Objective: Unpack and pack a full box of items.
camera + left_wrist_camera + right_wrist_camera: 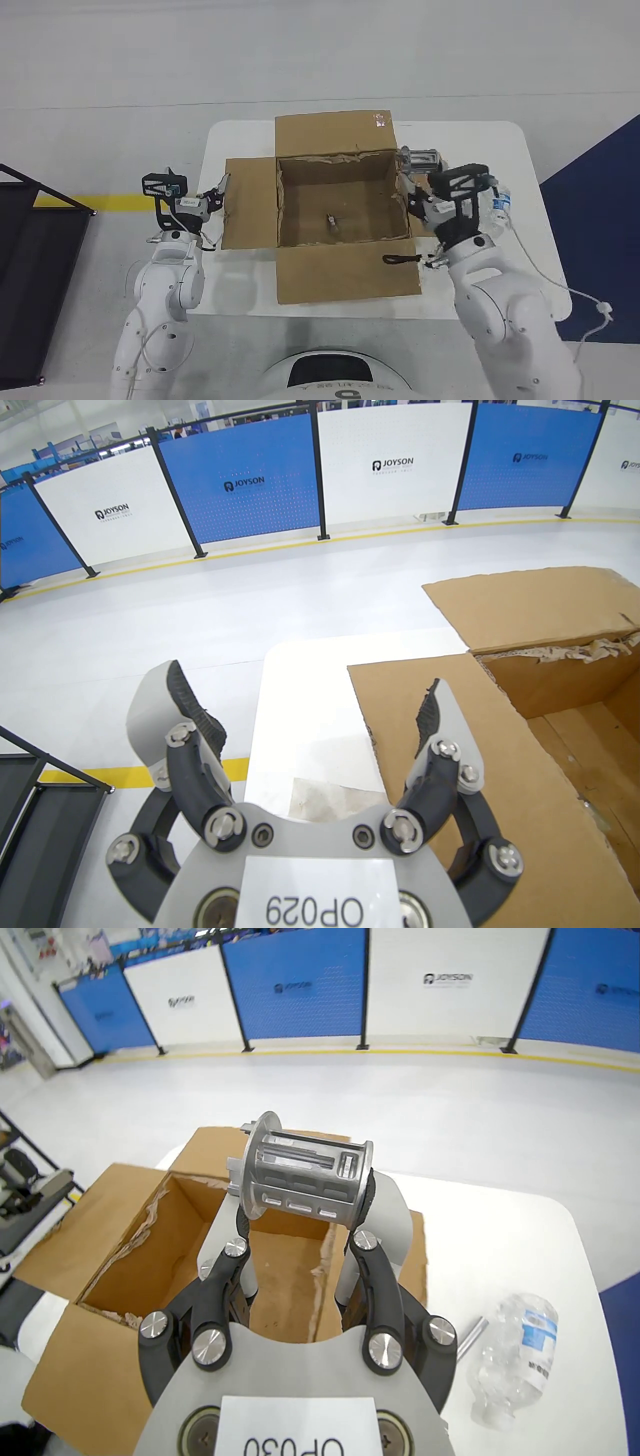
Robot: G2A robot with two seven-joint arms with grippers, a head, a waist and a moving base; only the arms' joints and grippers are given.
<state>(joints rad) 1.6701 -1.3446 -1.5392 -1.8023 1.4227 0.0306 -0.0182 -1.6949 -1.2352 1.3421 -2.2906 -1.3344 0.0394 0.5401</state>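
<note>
Now, a ribbed metal drum [305, 1183] is held in the right claw [305, 1208], gripped at both ends and raised over the right flap of the open cardboard box [330, 275]. The box is set in the middle of the white tabletop [470, 140], its flaps folded outward. One small object [333, 222] is seen on the box floor, and a black strap [403, 259] hangs from the right wrist over the near flap's right corner. The left claw [305, 690] is spread wide at the outer edge of the left flap. Right of the box, a clear plastic bottle [515, 1358] is laid on its side, a short metal rod [470, 1338] just beside it.
</note>
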